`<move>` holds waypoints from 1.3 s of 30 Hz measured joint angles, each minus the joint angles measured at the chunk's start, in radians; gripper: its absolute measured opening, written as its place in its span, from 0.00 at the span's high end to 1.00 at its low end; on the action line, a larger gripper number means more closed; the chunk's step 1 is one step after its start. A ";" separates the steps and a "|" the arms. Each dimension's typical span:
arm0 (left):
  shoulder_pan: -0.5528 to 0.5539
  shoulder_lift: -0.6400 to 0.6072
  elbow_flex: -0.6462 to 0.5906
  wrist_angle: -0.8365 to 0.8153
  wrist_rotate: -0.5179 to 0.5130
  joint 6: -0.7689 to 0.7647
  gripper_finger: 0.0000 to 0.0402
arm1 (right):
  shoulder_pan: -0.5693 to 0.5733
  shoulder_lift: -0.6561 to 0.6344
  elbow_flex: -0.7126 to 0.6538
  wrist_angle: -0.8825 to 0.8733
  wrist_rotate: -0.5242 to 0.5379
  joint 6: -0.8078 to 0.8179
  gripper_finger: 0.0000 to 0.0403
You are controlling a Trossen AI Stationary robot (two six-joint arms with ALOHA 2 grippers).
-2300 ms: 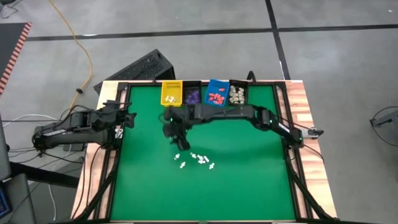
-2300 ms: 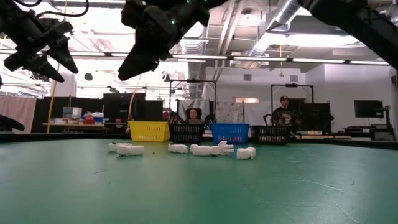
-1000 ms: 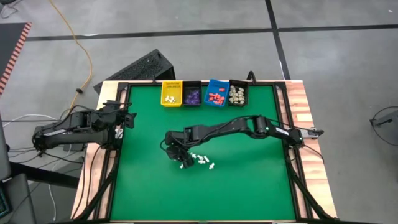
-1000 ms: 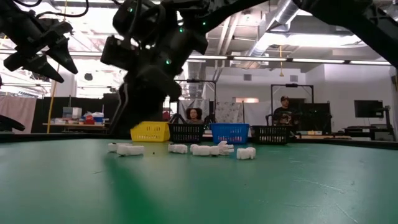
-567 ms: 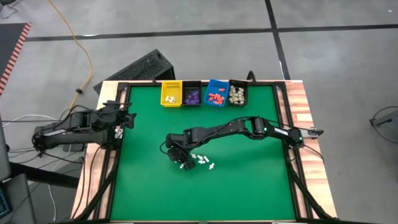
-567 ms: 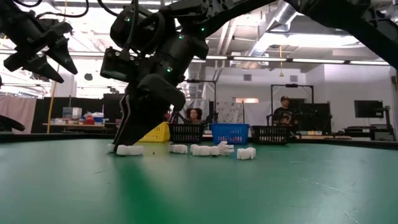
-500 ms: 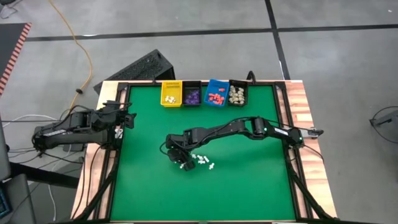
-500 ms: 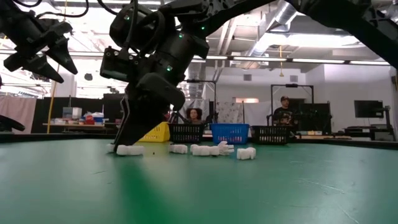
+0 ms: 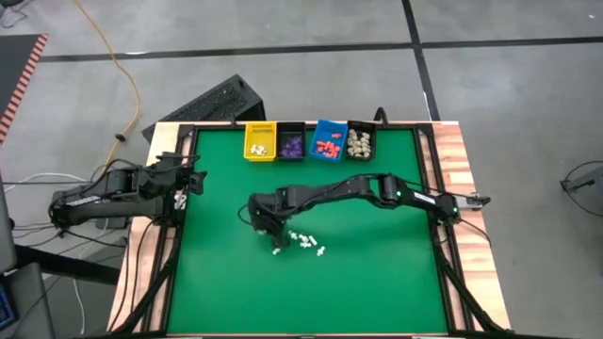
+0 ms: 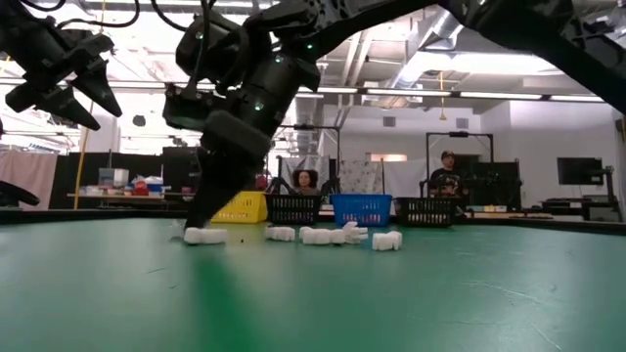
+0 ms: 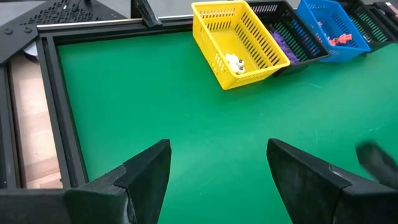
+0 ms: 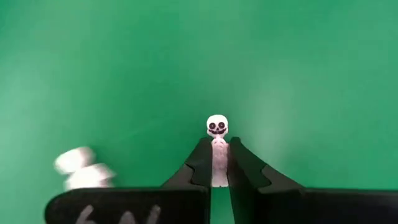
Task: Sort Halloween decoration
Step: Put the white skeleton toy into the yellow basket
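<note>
My right gripper (image 12: 219, 163) is pinched on a tiny white skeleton figure (image 12: 217, 132), its skull poking out past the fingertips above the green table (image 9: 377, 282). From above, I see it near the table's middle, just beside the loose cluster of white pieces (image 9: 303, 242) lying on the mat. Along the far edge stand the yellow bin (image 9: 260, 141), a black bin (image 9: 290, 143) with purple pieces, the blue bin (image 9: 329, 139) with red ones and another black bin (image 9: 359, 142) with cream ones. My left gripper (image 11: 217, 171) waits at the left edge, fingers spread wide, holding nothing.
</note>
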State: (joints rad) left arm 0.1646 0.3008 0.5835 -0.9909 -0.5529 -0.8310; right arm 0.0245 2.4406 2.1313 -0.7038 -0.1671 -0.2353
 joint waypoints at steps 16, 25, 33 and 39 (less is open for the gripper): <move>0.000 0.000 0.000 0.001 -0.009 -0.002 0.36 | -0.245 -0.022 0.220 0.043 0.279 0.159 0.87; 0.000 0.000 0.000 0.002 -0.010 -0.003 0.36 | -0.380 -0.026 0.220 0.069 0.248 0.318 0.79; 0.000 0.000 0.000 0.001 -0.023 -0.004 0.36 | -0.414 -0.026 0.220 0.071 0.188 0.341 0.51; 0.000 0.000 0.000 0.001 -0.031 -0.004 0.36 | -0.427 -0.026 0.220 0.074 0.192 0.344 0.44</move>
State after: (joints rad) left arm 0.1646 0.3012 0.5835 -0.9897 -0.5838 -0.8349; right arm -0.4026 2.4145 2.3516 -0.6297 0.0246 0.1085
